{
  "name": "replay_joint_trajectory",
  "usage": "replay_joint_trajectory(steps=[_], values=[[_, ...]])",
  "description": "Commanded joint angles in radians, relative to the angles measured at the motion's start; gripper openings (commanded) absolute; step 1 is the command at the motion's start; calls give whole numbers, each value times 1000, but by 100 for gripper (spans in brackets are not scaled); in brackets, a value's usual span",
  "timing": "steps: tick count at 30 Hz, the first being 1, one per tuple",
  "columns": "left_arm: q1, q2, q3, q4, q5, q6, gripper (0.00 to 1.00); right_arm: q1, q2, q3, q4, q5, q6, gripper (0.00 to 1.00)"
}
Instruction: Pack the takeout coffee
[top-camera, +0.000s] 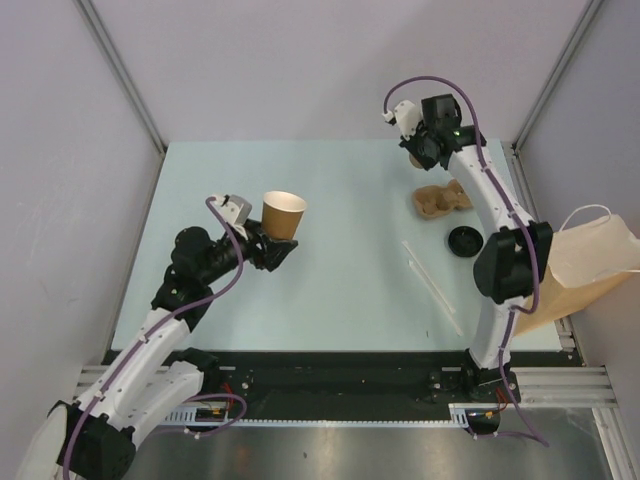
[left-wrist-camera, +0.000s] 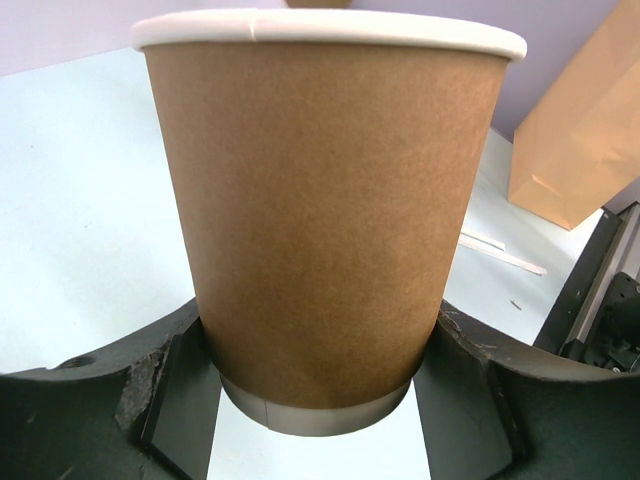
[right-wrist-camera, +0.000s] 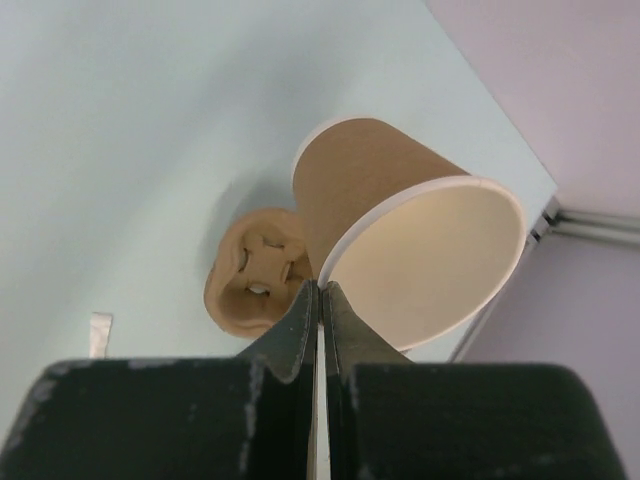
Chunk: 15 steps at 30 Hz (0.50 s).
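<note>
Upright kraft paper cup (left-wrist-camera: 320, 220), white rolled rim, no lid: clamped low on its wall between the two fingers (left-wrist-camera: 165, 395) of the left gripper (top-camera: 278, 243), which stand spread wide, one against each side just above the cup's base. Cup mouth faces up, well above the fingertips. Second cup, the tilted paper cup (right-wrist-camera: 375, 185), also lidless: the right gripper (right-wrist-camera: 321, 292) has its fingers (right-wrist-camera: 295, 335) pressed nearly together, pinching the white rim at the tips; cup body leans away from the fingers, open mouth turned toward the wrist camera. Its base is clear of the table (top-camera: 340, 290). Moulded cardboard cup carrier (right-wrist-camera: 250, 280) lies flat just beyond and left of the right fingertips, partly behind the tilted cup. Round black lid (top-camera: 465, 240) lies on the table nearer the right arm's base than the carrier. Thin white sticks (top-camera: 432, 283) beside it. Brown paper bag (top-camera: 590, 265), white handle, at the table's right edge.
</note>
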Motion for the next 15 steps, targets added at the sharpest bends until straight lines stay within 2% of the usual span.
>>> replay_joint_trajectory(steps=[1,4,8,15], values=[[25,-58,-29,31,15,-26,59,-22,145,234,-114,-76,-136,1],[38,-75,-51,31,20,-29,60,-28,221,311,-162,-102,-216,1],[47,-82,-63,36,24,-35,60,-30,286,332,-174,-87,-331,1],[53,-87,-86,46,29,-42,60,-34,357,342,-137,-43,-420,1]])
